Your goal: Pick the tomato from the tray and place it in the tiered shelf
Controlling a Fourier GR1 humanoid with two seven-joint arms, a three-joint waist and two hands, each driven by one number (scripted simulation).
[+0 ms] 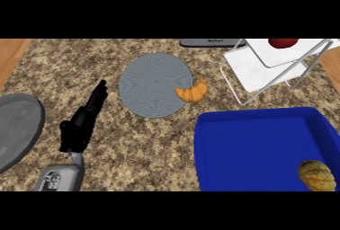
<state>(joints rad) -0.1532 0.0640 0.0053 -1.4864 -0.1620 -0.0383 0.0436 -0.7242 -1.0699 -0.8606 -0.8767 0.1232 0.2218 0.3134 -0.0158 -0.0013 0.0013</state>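
The red tomato sits on the upper level of the white tiered shelf at the top right. The blue tray lies at the lower right and holds a yellowish striped fruit in its near right corner. My left hand rests at the left with its fingers straight and pointing up, holding nothing. My right hand does not show in the head view.
A grey round plate lies in the middle with an orange croissant at its right rim. A darker grey round plate sits at the left edge. A dark appliance shows at the top.
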